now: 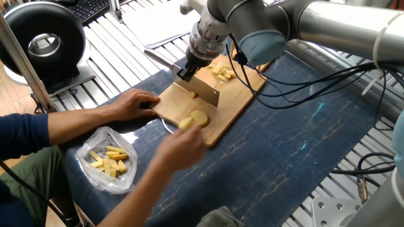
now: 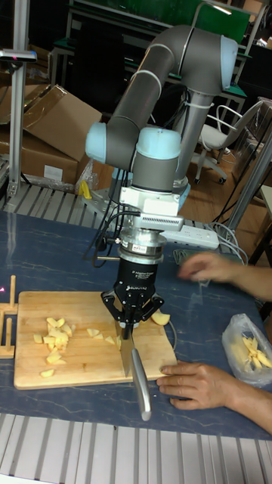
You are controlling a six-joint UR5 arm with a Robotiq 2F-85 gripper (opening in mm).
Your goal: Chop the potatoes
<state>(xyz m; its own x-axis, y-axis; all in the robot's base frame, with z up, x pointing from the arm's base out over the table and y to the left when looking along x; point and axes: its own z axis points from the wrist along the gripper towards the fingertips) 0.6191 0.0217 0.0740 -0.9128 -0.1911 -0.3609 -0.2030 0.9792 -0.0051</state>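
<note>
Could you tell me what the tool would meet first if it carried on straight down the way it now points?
Most likely the wooden cutting board: the tool points down, gripping a knife whose blade hangs just above it. Depth is unclear; the small potato piece might be struck.

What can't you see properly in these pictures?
- Fixed view: the person's reaching hand is motion-blurred, so its fingers can't be made out.
- Fixed view: that hand partly covers the big potato pieces.
- Tall fixed view: the gripper partly hides the knife blade; the handle shows.
- Both views: potato sticks inside the plastic bag are too small to count.
</note>
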